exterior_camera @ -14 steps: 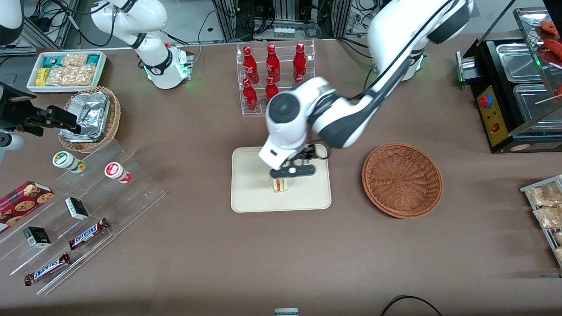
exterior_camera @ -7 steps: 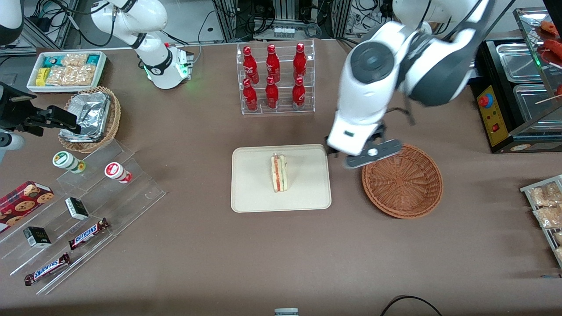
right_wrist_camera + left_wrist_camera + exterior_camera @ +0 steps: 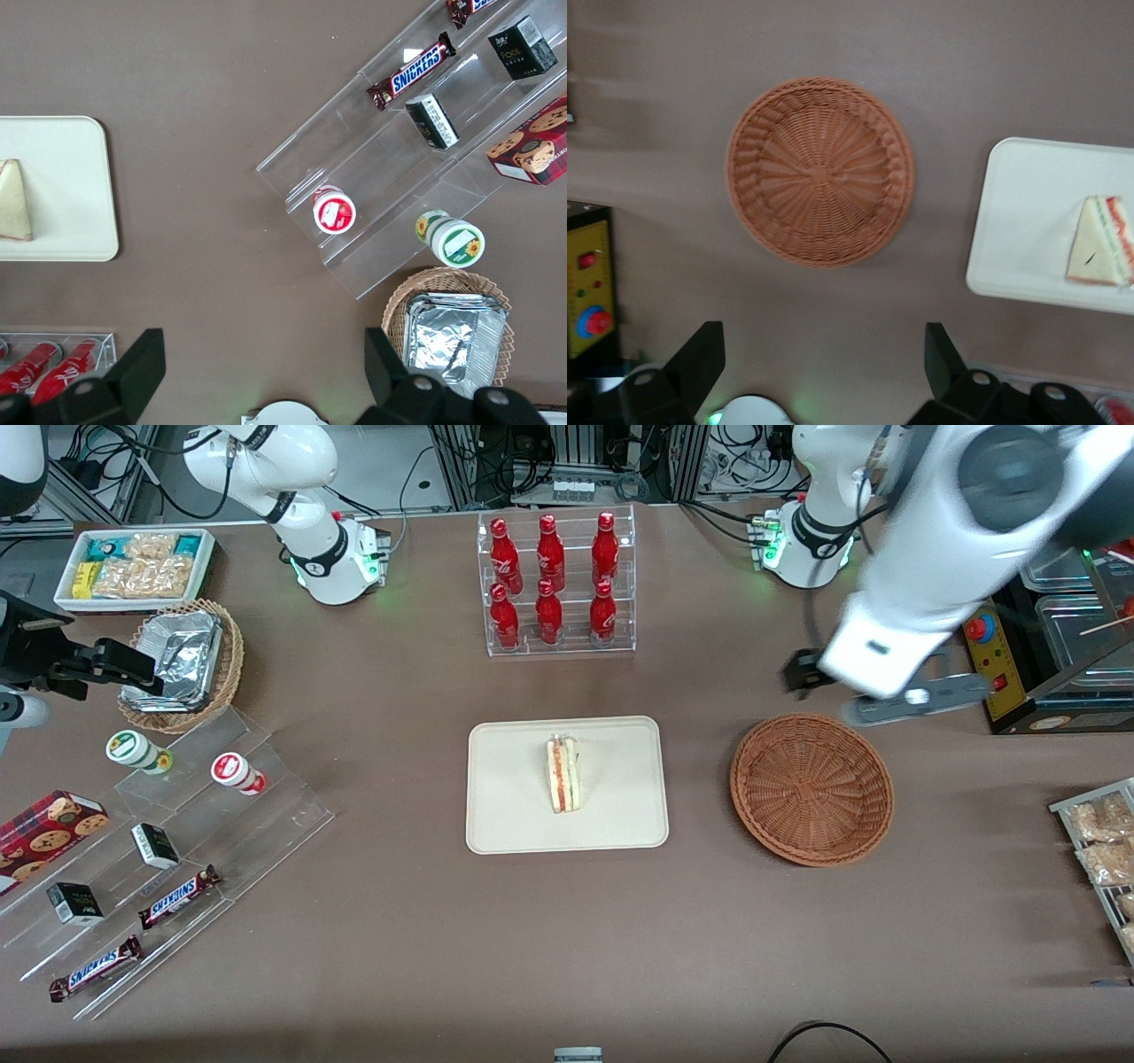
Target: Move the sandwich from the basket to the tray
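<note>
Your gripper (image 3: 819,372), fingers apart and empty, hangs at the basket's (image 3: 811,788) one o'clock; sandwich (image 3: 563,773) rests on tray (image 3: 505,815). Placement looks complete; you need only park.

A reddish-brown round woven wicker basket (image 3: 811,788) shows a radial spoke weave ringed by braided bands. The flat cream rectangular tray (image 3: 514,797) is plain. On it, the pale white triangular bread sandwich (image 3: 563,773) carries an orange-red and green filling stripe along its cut edge. At the tray's 12 o'clock, glossy red bottles with white lettering (image 3: 549,576) fill a clear rack. The black-fingered, white-bodied gripper (image 3: 824,367) hangs spread wide over dull brown table top, at the basket's 1 o'clock.
</note>
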Controlling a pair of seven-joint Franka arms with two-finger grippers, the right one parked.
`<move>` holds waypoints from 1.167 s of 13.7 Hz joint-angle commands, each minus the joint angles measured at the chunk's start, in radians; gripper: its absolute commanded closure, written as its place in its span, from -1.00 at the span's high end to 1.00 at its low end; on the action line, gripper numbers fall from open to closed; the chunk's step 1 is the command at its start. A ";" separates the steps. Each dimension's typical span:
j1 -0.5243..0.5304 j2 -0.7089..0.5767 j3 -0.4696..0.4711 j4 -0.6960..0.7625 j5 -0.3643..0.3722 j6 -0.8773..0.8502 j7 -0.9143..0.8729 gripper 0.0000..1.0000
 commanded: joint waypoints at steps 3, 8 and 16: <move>0.001 -0.110 0.176 -0.090 -0.037 -0.025 0.271 0.99; 0.007 -0.114 0.262 -0.090 -0.054 -0.014 0.387 0.99; 0.008 -0.115 0.297 -0.077 -0.046 -0.013 0.414 0.99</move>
